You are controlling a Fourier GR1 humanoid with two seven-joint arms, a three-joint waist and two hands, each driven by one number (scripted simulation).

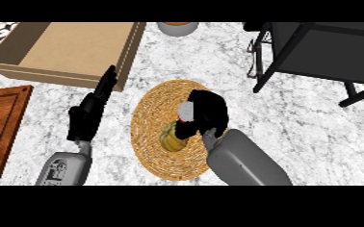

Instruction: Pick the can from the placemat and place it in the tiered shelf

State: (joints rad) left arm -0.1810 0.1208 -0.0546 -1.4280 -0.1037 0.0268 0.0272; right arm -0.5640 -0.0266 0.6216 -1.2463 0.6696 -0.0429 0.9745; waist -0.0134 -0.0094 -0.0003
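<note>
A round woven placemat (pixel 153 125) lies in the middle of the marble counter. My right hand (pixel 206 111) is over it, fingers curled round a can (pixel 187 109) whose pale end shows at the hand's left side. A yellow fruit-like object (pixel 173 138) sits on the mat just below the hand. The black tiered shelf (pixel 313 48) stands at the upper right, apart from the hand. My left hand (pixel 96 107) rests left of the mat with its fingers straight, pointing up.
An open tan box (pixel 71 48) sits at the upper left. A brown wooden board (pixel 13 120) lies at the left edge. A grey bowl with an orange inside (pixel 177 28) shows at the top centre.
</note>
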